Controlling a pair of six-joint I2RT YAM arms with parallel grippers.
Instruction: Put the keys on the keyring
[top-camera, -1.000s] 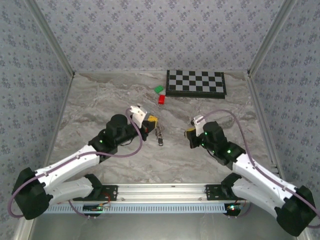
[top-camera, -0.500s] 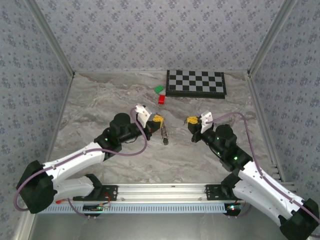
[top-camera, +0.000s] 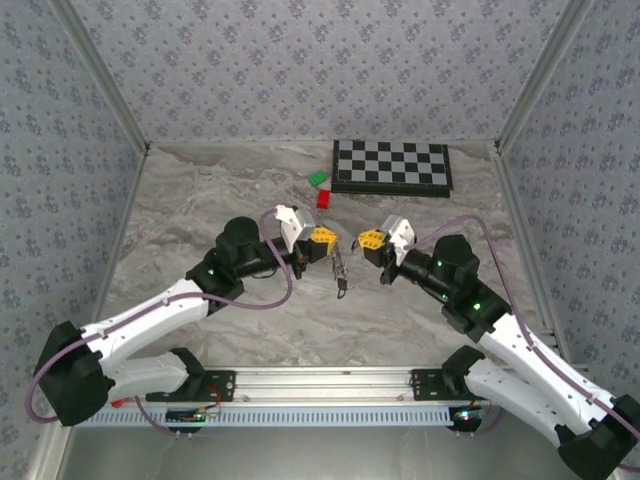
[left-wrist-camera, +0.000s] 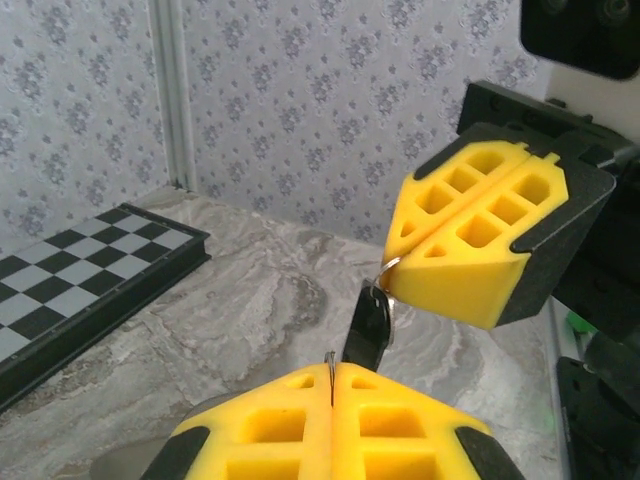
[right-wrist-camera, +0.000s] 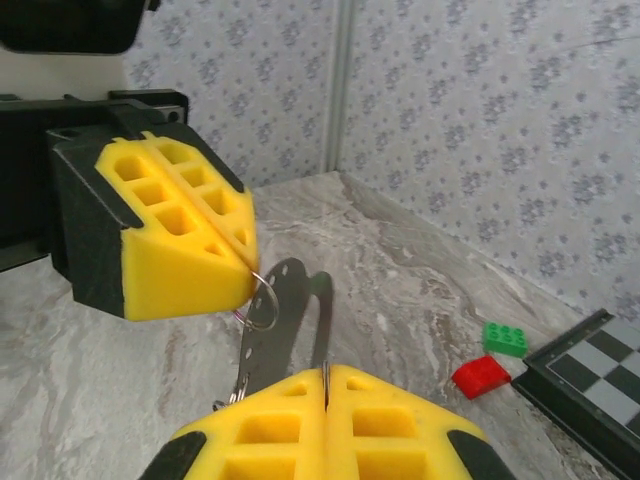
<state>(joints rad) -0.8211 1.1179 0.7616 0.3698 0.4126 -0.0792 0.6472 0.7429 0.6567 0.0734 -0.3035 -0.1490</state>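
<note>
My left gripper (top-camera: 330, 241) is shut, and a dark bunch (top-camera: 340, 268) hangs from its tip above the table. In the right wrist view the keyring (right-wrist-camera: 276, 303) sticks out of the left gripper's (right-wrist-camera: 248, 268) tip, with a dark holed strip (right-wrist-camera: 266, 331) dangling under it. My right gripper (top-camera: 364, 241) faces it a short gap away, shut. In the left wrist view a silvery loop shows at the right gripper's (left-wrist-camera: 392, 264) tip, and a black-headed key (left-wrist-camera: 368, 328) hangs there. A thin metal sliver sits in each gripper's own seam (left-wrist-camera: 332, 375) (right-wrist-camera: 325, 372).
A chessboard (top-camera: 392, 166) lies at the back right of the marble table (top-camera: 200, 200). A red block (top-camera: 324, 198) and a green block (top-camera: 318, 179) sit just left of it, behind the grippers. Patterned walls close in three sides.
The right gripper has risen and moved left toward the left gripper. The left gripper has shifted right, carrying the hanging bunch with it.
</note>
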